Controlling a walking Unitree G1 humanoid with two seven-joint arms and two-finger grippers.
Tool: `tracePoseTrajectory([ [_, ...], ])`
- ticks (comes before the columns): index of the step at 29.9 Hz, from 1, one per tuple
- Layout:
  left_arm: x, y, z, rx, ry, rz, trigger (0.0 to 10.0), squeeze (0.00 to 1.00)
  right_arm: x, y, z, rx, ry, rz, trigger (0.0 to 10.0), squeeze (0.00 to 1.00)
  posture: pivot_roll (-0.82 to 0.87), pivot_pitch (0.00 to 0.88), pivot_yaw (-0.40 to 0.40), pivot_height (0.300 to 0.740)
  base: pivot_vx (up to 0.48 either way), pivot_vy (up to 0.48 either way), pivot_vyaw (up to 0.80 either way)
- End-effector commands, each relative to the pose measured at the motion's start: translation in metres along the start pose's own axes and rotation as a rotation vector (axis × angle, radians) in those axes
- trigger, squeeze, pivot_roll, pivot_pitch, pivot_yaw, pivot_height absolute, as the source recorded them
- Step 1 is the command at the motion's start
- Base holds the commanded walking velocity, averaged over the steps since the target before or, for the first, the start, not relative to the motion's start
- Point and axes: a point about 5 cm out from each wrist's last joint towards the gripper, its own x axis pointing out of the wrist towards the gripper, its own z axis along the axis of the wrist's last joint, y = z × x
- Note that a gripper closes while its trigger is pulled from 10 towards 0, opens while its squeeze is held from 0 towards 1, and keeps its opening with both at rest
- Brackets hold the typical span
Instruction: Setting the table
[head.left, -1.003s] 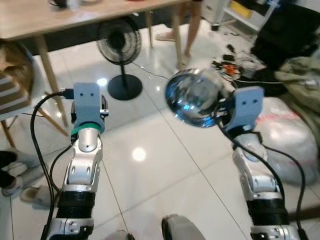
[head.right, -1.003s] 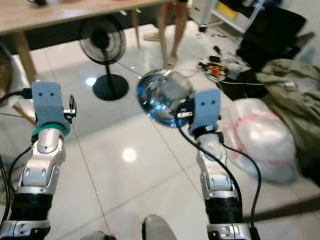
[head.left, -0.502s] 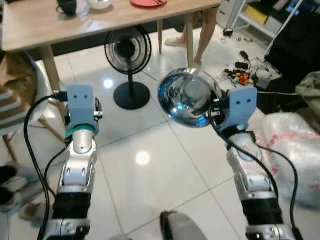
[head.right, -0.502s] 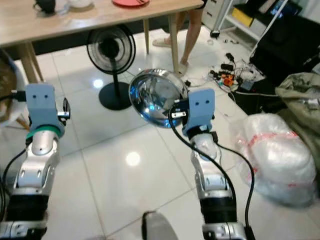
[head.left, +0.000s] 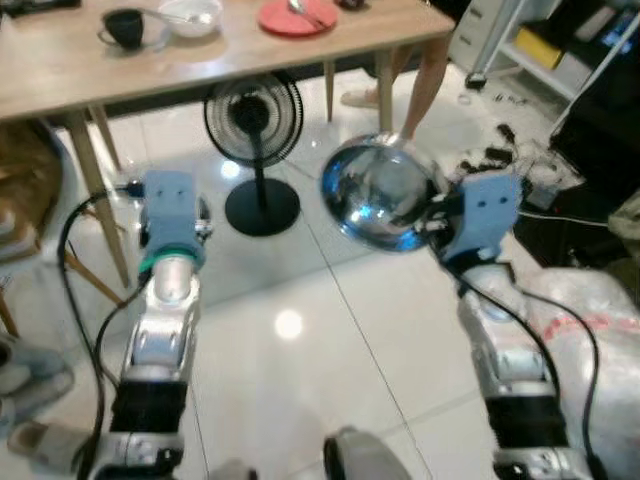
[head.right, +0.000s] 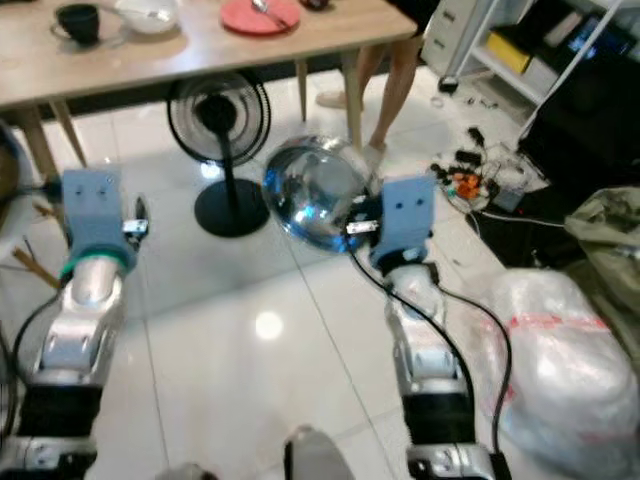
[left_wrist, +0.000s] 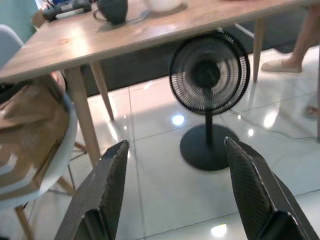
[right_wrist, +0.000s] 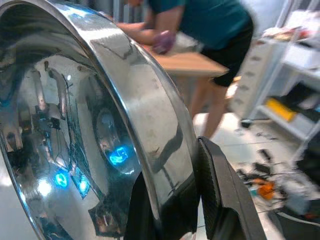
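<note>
Nearest, both arms raised over white floor tiles (head.left: 330, 340). Right gripper (right_wrist: 192, 200) at 3 o'clock, jaws clamped on the rim of a steel bowl (head.left: 380, 195); bowl carried tilted on edge, hollow facing the camera, in the air well short of the bench. Left gripper (left_wrist: 175, 195) at 9 o'clock, jaws wide, nothing between them.

Beyond, at 12 o'clock on the floor, a black fan (head.left: 252, 115) stands just in front of the bench (head.left: 200, 60).

Bench top already carries a dark cup (head.left: 125, 25), a white bowl (head.left: 190, 14) and a red plate (head.left: 295, 15).

A person's legs (head.right: 395, 80) stand at its far end.

Judgement: setting partly done; steel bowl not yet delivered. Left: close the gap, set it down level, release.
</note>
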Motion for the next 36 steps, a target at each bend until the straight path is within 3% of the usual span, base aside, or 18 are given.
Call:
tracePoseTrajectory([
  [1, -0.0004, 0.0054, -0.0059, 0.012, 0.023, 0.016, 10.0, 0.0, 0.0002, 0.0059, 0.0026, 0.016, -0.016, 0.018, 10.0, 0.0, -0.19, 0.0, 0.041, 0.74, 0.352, -0.322, 0.0],
  [36, 0.0013, 0.0057, -0.0043, 0.017, 0.014, 0.013, 10.0, 0.0, 0.0018, 0.0057, 0.0014, 0.014, -0.015, 0.014, 10.0, 0.0, -0.18, 0.0, 0.043, 0.74, 0.465, -0.028, 0.0],
])
